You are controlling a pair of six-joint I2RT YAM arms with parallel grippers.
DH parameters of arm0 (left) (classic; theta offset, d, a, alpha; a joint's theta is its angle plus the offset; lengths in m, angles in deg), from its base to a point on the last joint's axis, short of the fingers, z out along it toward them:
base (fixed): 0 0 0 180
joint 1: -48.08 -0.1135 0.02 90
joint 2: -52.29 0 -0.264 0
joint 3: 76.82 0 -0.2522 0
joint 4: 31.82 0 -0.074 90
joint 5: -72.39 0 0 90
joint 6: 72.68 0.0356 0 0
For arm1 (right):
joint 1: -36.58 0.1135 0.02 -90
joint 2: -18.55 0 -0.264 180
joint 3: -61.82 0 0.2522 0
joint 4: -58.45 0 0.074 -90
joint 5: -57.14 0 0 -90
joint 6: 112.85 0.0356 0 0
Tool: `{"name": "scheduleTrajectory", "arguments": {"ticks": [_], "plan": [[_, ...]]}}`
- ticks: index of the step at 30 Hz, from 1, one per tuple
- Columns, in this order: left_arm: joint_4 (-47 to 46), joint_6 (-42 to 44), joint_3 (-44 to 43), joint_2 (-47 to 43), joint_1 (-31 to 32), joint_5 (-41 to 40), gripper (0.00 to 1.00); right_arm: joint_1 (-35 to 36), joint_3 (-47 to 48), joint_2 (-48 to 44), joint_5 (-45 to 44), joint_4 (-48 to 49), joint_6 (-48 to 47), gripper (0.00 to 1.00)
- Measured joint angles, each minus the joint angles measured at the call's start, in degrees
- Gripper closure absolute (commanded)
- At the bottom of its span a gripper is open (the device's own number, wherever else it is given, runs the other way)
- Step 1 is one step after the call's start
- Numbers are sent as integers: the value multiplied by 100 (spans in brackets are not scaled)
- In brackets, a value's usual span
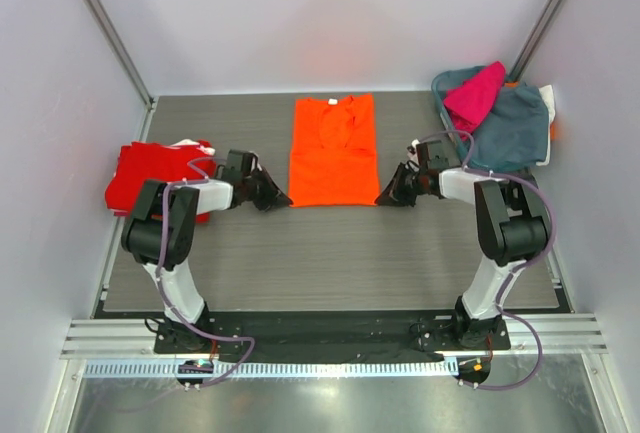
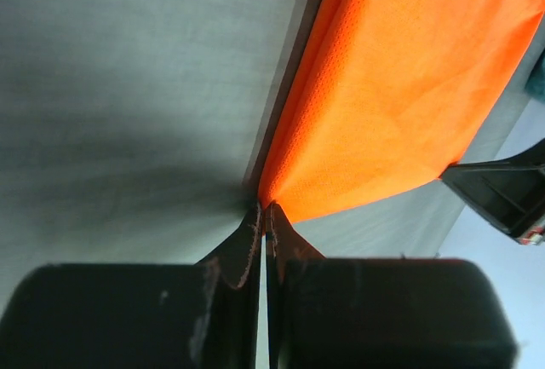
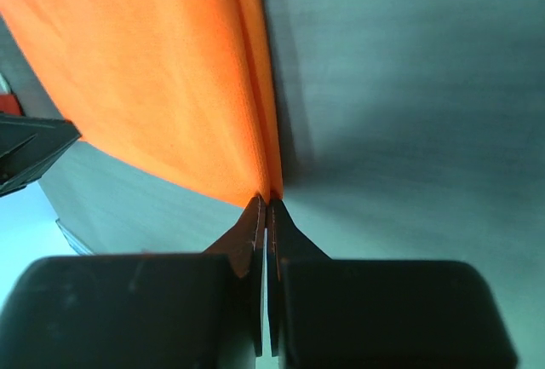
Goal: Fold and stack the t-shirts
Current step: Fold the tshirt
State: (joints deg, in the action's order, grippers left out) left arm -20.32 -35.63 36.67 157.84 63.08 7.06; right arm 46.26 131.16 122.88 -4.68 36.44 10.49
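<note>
The bright orange t-shirt [image 1: 333, 150] lies flat in the middle of the table, sleeves folded in, collar at the far end. My left gripper [image 1: 283, 198] is shut on its near left corner, seen in the left wrist view [image 2: 265, 207] with the orange t-shirt [image 2: 400, 88] stretching away. My right gripper [image 1: 384, 198] is shut on its near right corner, seen in the right wrist view [image 3: 264, 201] with the orange t-shirt [image 3: 153, 79]. The red t-shirt [image 1: 150, 168] lies folded at the left edge. The magenta t-shirt [image 1: 475, 93] lies crumpled on a pile at the far right.
A grey-blue garment [image 1: 510, 128] lies under the magenta one at the far right corner. White walls close in the table [image 1: 330, 253] on three sides. A metal rail [image 1: 320, 338] runs along the near edge by the arm bases.
</note>
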Motion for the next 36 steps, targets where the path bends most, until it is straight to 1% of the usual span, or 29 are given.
{"name": "scheduleTrajectory", "arguments": {"ticks": [4, 8, 11, 16, 20, 23, 27, 30, 33, 36], "plan": [[264, 170, 446, -529, 7, 2, 100, 50, -396, -695, 4, -188, 0, 99], [490, 293, 933, -1368, 39, 50, 100, 175, -807, -1576, -4, -330, -4, 99], [660, 310, 1355, -2157, 179, 31, 100, 369, -1115, -2203, -39, -533, -9, 99], [1169, 243, 1862, -3585, 702, -90, 100, 673, -1670, -3381, -164, -981, 13, 99], [1816, 131, 2033, -4828, 861, -317, 100, 682, -1989, -4492, -256, -1416, 96, 99], [2236, 39, 2035, -5545, 973, -446, 100, 688, -2068, -5149, -275, -1740, 142, 99], [2623, -122, 2142, -6100, 1038, -459, 100, 726, -2076, -5657, -284, -2157, 155, 99], [2935, -258, 2225, -6384, 1043, -459, 100, 732, -2048, -5873, -310, -2437, 170, 99], [3086, -332, 2218, -6509, 1045, -461, 100, 752, -1934, -5877, -345, -2632, 173, 99], [3130, -376, 2199, -6432, 1045, -463, 100, 752, -1733, -5727, -417, -2739, 162, 99]]}}
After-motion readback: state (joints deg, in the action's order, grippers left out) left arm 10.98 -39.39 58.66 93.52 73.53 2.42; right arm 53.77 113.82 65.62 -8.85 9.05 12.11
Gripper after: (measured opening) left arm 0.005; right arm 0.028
